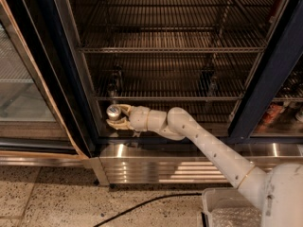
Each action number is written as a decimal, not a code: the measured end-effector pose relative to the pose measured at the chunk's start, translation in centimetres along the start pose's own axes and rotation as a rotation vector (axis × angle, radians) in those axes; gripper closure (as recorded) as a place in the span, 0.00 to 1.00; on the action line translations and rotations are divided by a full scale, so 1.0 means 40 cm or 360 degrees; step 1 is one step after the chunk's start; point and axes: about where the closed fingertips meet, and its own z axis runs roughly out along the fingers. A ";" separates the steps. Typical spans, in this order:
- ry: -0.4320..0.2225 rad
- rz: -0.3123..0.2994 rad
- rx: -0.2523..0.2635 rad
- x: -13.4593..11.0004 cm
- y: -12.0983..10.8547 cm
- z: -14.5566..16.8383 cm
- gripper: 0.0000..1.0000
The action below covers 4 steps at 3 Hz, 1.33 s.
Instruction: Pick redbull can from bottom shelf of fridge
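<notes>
The fridge (156, 167) stands open, with wire racks above and a louvred steel base. The redbull can (112, 111), slim with a shiny round silver top, is at the far left of the bottom shelf (222, 126). My gripper (117, 117) reaches in from the right along the shelf's front edge. It is shut on the can, one finger behind it and one in front. My white arm (208, 143) runs down to the lower right.
The open glass door (23, 93) hangs at the left, close to the can. The dark fridge frame post (270, 84) stands at the right, with a red-orange can (272, 112) behind glass beyond it. A black cable (142, 205) lies on the floor.
</notes>
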 end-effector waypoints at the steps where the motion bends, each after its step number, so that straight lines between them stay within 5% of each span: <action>1: 0.0068 -0.0030 0.0021 -0.046 0.040 -0.071 1.00; 2: 0.0123 -0.0030 0.0058 -0.123 0.061 -0.152 1.00; 4: 0.0034 -0.0020 0.0255 -0.305 0.016 -0.390 1.00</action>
